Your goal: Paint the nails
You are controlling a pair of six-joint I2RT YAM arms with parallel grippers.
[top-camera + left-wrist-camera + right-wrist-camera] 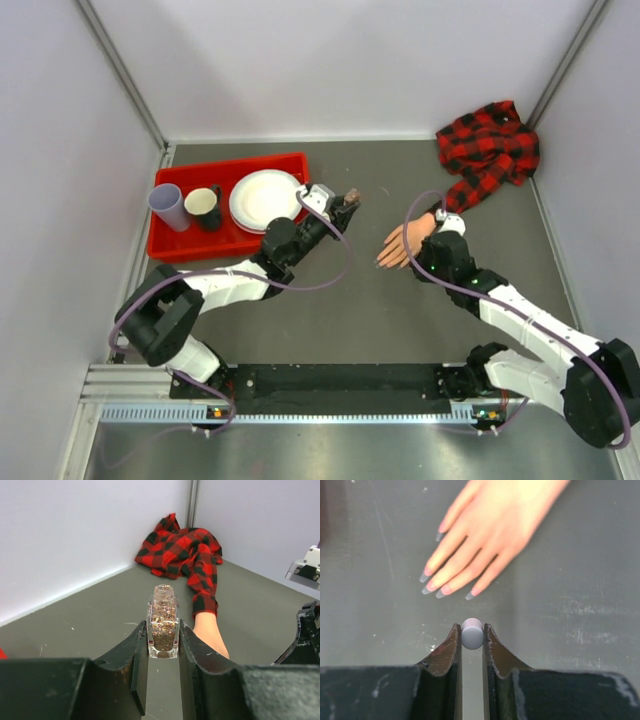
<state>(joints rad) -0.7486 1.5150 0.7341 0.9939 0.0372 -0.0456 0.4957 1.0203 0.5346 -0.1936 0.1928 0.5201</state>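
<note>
Biggest thing first: the grey table (pixel 350 320), with the plaid sleeve (pixel 192 555) bunched in the far right corner and the fake hand (pixel 485 535) lying flat, palm down, fingers spread toward the arms.

The left claw (pixel 163 647) is clamped on the little glitter polish bottle (pixel 163 620), upright, with nothing on its neck. It sits off to the side of the fake hand, not touching it.

The right claw (pixel 472 646) is pinched on a small grey round cap (pixel 472 632). I'm guessing that's the brush handle seen end-on, but the bristles aren't visible, so take that with salt.

The nails (pixel 440 594) are just ahead of the right claw's tips and a bit left, clearly apart from it. They look greyish at the tips.

For this step I'd line the brush up with one nail at a time, come down gently, and drag along the nail toward its tip. Keep the bottle dead level so nothing spills.
</note>
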